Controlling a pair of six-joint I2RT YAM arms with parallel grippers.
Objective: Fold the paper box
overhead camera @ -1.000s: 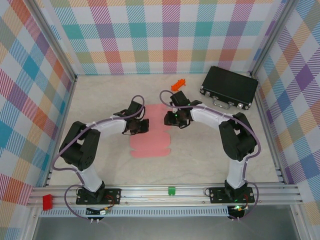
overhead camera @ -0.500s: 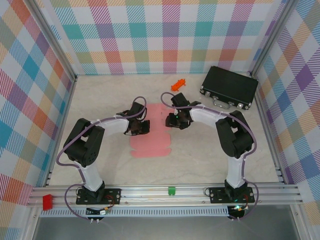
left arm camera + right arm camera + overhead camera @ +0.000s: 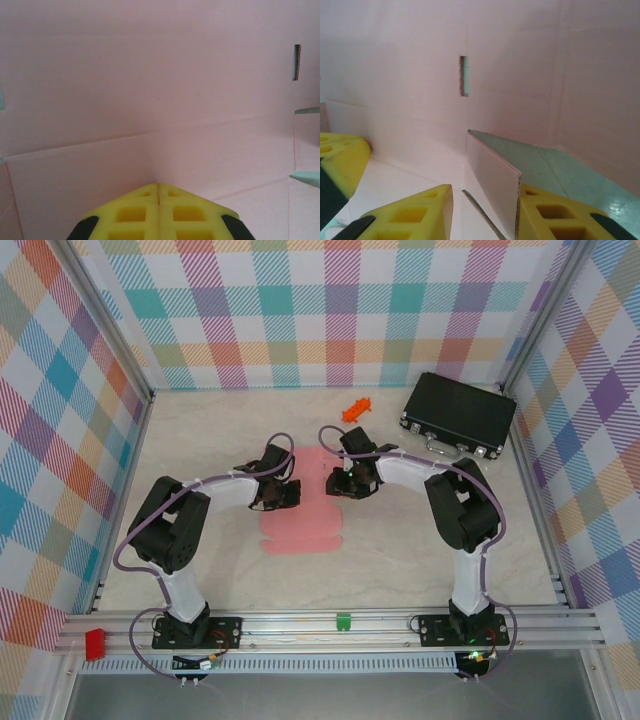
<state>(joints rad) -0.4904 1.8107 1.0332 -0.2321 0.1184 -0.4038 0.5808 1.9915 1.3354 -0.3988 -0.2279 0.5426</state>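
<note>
The box (image 3: 300,525) is not yet a box: it is a flat pink die-cut sheet, left of the black case (image 3: 460,415) and nearer the arms, lying on the worktop (image 3: 200,440).

It looks light, thin and easily creased. I'd guess it will slide on the surface unless pinned, and that it will bend cleanly only along its scored lines. The sensible holds are the edge flaps and tabs, not the middle panel.

The left jaws are pressed together, their tips down against the sheet on the side far from the case. The right jaws are spread on the side towards the case, with a raised flap (image 3: 492,175) standing between them against one finger and not yet nipped.

The worktop is pale and mottled. Pastel checked walls (image 3: 340,310) enclose it, and a small orange piece (image 3: 357,410) sits left of the case.
</note>
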